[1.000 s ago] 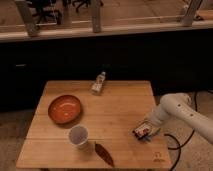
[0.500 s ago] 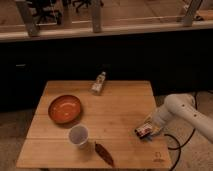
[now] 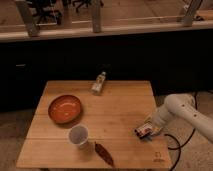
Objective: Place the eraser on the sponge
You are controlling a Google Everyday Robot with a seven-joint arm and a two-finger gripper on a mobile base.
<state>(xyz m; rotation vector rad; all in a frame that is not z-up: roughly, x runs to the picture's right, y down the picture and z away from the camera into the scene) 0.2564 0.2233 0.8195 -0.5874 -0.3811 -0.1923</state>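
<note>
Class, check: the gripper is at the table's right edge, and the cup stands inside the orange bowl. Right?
No. The camera view shows the cup outside the orange bowl, on the table nearer the camera. The gripper is at the right edge.

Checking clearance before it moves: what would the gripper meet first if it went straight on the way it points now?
Near the right edge, the gripper, angled down-left with jaws shut on the eraser, would likely meet the tabletop first; depth is unclear.

My view: square light-wood table (image 3: 125,107) on speckled grey floor (image 3: 14,125); dark panel wall (image 3: 55,60) behind; grey-posted glass partition (image 3: 96,15), black office chairs (image 3: 44,7) beyond.
</note>
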